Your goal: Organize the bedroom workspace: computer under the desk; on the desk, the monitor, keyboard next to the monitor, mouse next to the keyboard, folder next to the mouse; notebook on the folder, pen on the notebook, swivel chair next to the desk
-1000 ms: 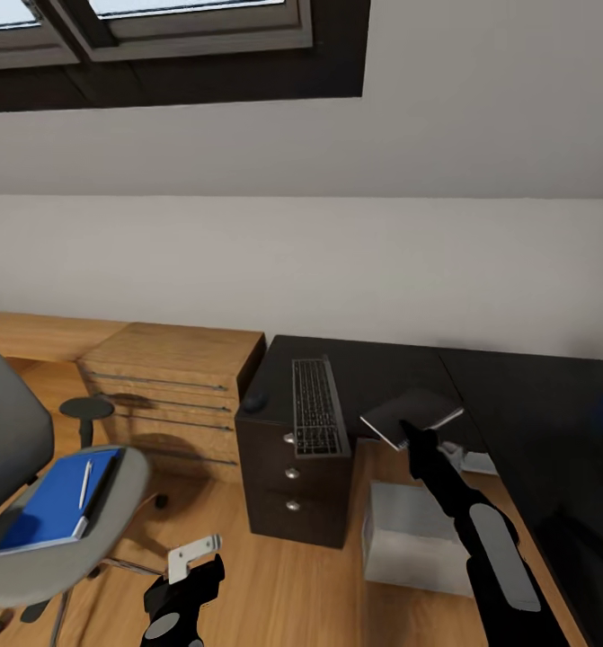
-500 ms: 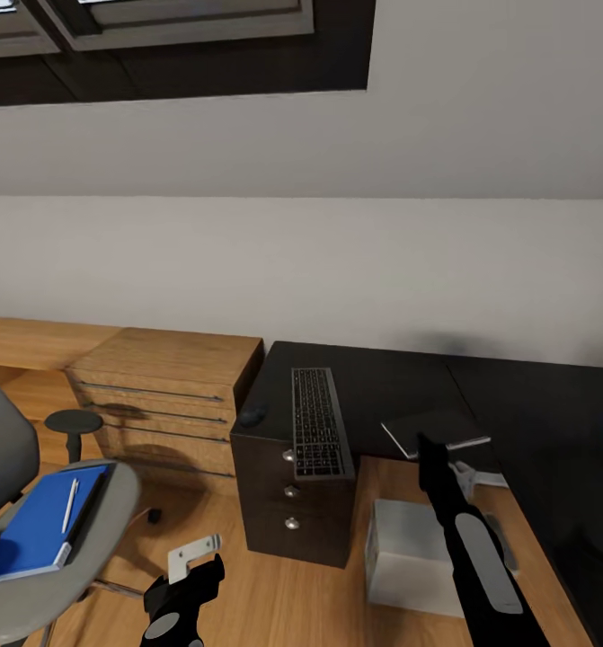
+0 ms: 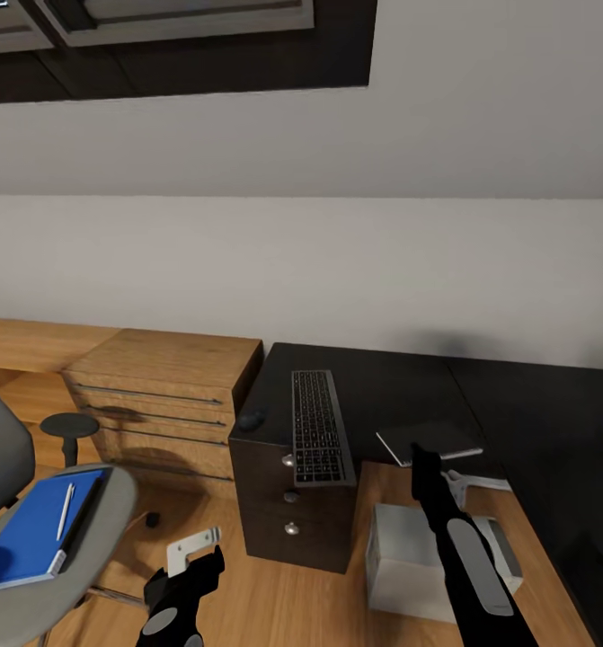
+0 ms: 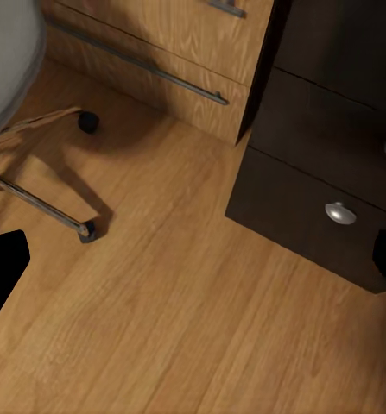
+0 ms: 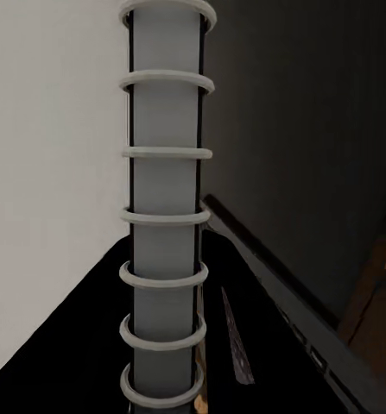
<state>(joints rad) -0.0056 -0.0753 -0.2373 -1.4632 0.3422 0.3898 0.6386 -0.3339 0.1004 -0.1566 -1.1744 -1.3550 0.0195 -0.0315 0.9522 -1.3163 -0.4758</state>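
Observation:
The black-topped desk point(image 3: 382, 382) carries the silver keyboard point(image 3: 317, 438), lying lengthwise, with the dark mouse point(image 3: 250, 420) beside it. The grey notebook point(image 3: 430, 440) is held above the desk's front edge, and my right gripper point(image 3: 424, 456) is shut on its near edge. Its ring-bound spine point(image 5: 164, 216) runs straight up the right wrist view. The light grey computer point(image 3: 413, 548) stands on the floor under the desk. On the swivel chair point(image 3: 112, 508) rests the blue folder point(image 3: 27, 539) with the white pen point(image 3: 65, 510) on it. My left gripper point(image 3: 193, 557) hangs open above the floor. The monitor is out of view.
An oak dresser point(image 3: 162, 391) stands against the wall beside the desk. The black drawer unit point(image 3: 292, 508) point(image 4: 331, 198) sits under the keyboard. The chair's chrome legs and casters point(image 4: 50, 207) spread over the wood floor point(image 4: 184, 328) near my left gripper. A skylight point(image 3: 175, 36) is overhead.
The right gripper has moved the notebook but still holds it above the desk's front edge. The camera has shifted slightly. The left arm has stayed put.

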